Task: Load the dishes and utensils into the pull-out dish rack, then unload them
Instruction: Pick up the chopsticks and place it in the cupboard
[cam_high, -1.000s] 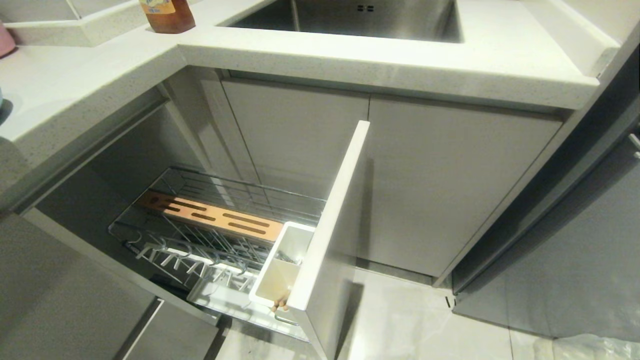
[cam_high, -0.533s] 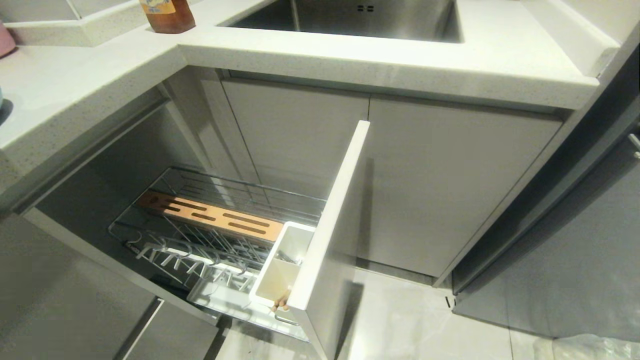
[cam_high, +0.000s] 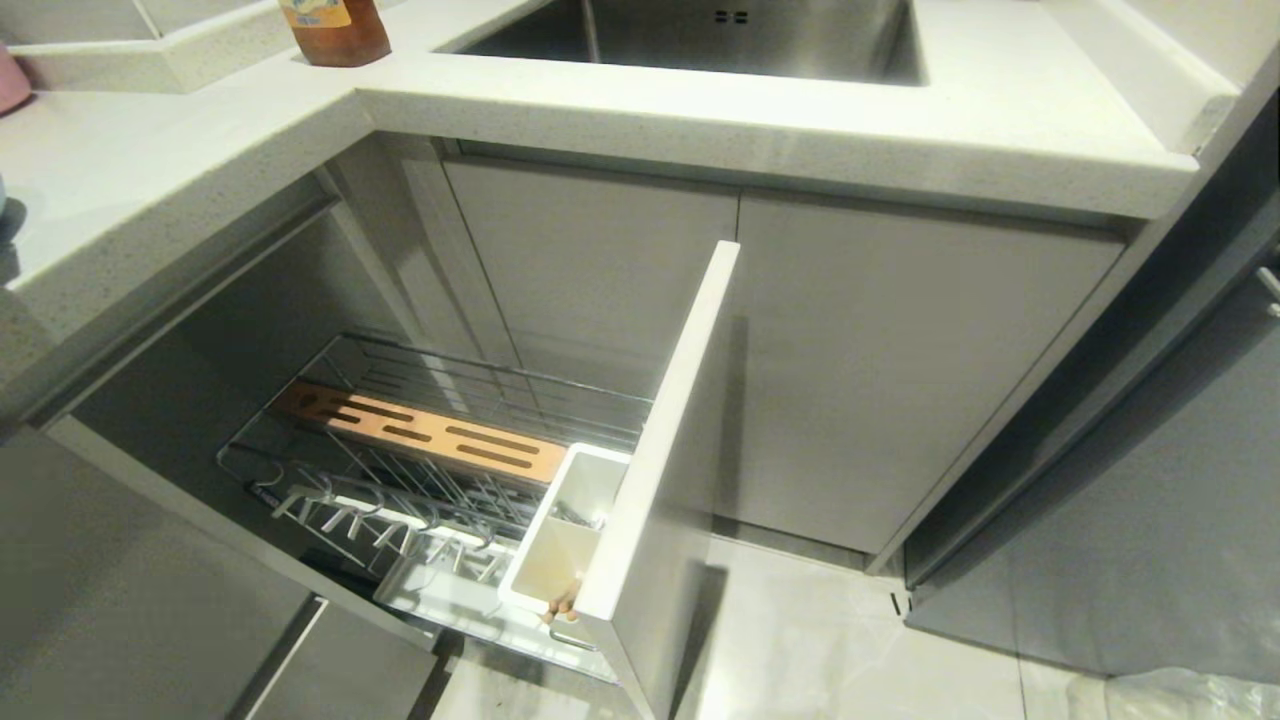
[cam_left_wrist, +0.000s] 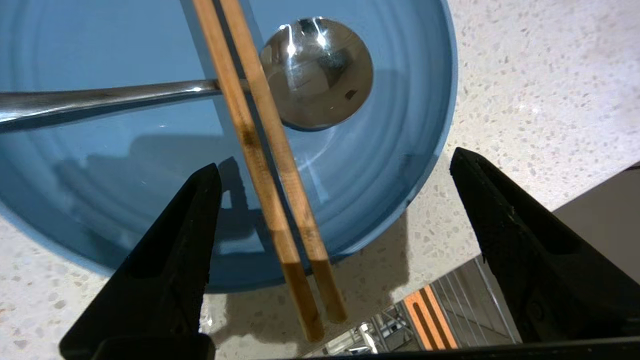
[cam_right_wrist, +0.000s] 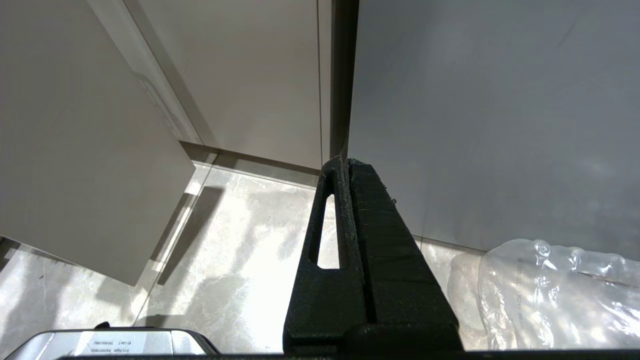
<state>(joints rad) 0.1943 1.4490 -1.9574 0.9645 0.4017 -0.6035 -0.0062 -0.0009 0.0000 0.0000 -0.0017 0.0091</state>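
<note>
The left gripper (cam_left_wrist: 335, 160) is hanging spread wide above the blue plate (cam_left_wrist: 100, 165) on the countertop (cam_left_wrist: 540, 80) — the chopsticks (cam_left_wrist: 265, 165) and spoon (cam_left_wrist: 310, 70) are lying across it, ungripped. The right gripper (cam_right_wrist: 345, 165) is sitting pressed together in the air in front of the cabinets.

Chopsticks (cam_left_wrist: 265, 165) crossing metal spoon (cam_left_wrist: 315, 72) on blue plate (cam_left_wrist: 100, 165), pull-out dish rack (cam_high: 440, 480) open
</note>
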